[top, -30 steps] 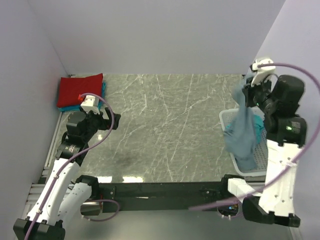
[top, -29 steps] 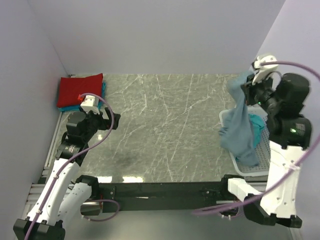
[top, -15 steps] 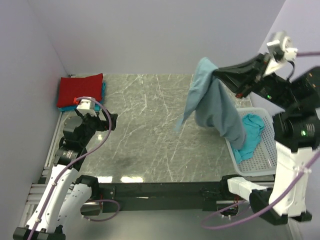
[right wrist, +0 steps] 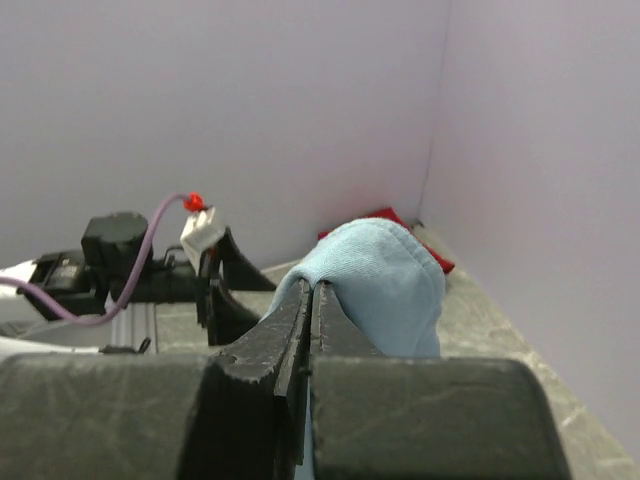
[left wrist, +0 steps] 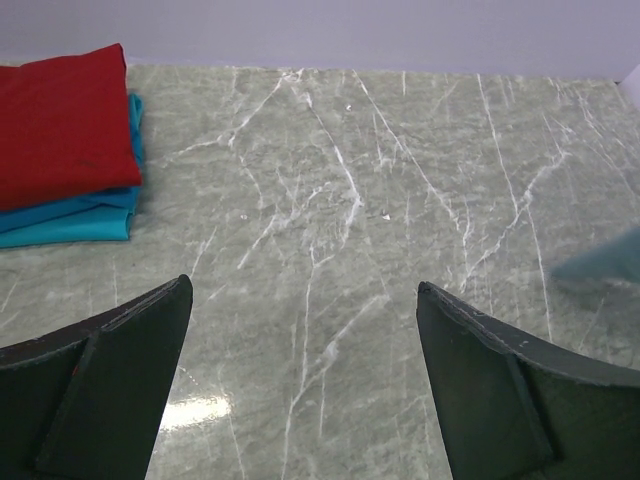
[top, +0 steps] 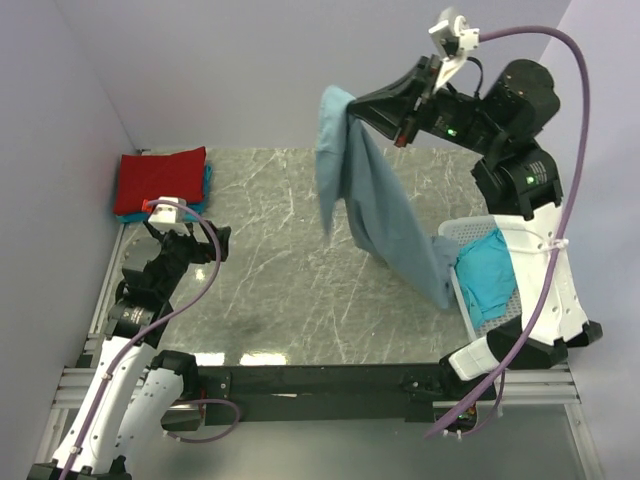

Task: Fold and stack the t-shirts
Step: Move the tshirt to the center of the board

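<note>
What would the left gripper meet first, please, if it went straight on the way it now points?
Probably the back wall; the left gripper points clear of the red t-shirt, though depth is unclear.

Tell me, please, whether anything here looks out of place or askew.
Only the blue shirt: pinched by the right gripper, it hangs bunched, its lower end trailing over the basket rim beside a crumpled teal shirt. The folded stack looks tidy.
</note>
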Controlling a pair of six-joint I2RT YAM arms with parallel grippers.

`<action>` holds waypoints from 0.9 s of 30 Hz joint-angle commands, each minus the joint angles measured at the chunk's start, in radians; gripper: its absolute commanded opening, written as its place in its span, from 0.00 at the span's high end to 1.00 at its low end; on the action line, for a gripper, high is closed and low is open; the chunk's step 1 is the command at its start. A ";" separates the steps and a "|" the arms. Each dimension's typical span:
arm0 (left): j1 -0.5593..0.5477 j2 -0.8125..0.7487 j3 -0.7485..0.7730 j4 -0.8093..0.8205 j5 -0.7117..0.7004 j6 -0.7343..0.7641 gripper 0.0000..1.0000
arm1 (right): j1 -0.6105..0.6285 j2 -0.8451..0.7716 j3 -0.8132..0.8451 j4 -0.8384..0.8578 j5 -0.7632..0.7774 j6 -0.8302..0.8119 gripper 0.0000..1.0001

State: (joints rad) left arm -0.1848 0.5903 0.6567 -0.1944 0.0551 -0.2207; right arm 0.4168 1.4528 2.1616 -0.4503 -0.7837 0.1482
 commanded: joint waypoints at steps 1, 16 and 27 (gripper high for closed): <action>-0.002 -0.010 -0.003 0.042 -0.026 0.027 0.01 | 0.080 0.030 0.130 0.067 0.127 -0.053 1.00; -0.002 -0.049 -0.009 0.047 -0.022 0.026 0.01 | 0.131 -0.083 -0.374 0.112 0.435 -0.226 1.00; -0.024 0.069 -0.012 0.073 0.261 0.015 0.00 | -0.154 0.030 -0.865 0.098 0.579 -0.357 0.49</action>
State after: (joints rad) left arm -0.1917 0.6231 0.6487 -0.1669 0.1890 -0.2043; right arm 0.3157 1.4986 1.2842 -0.3248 -0.1642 -0.1257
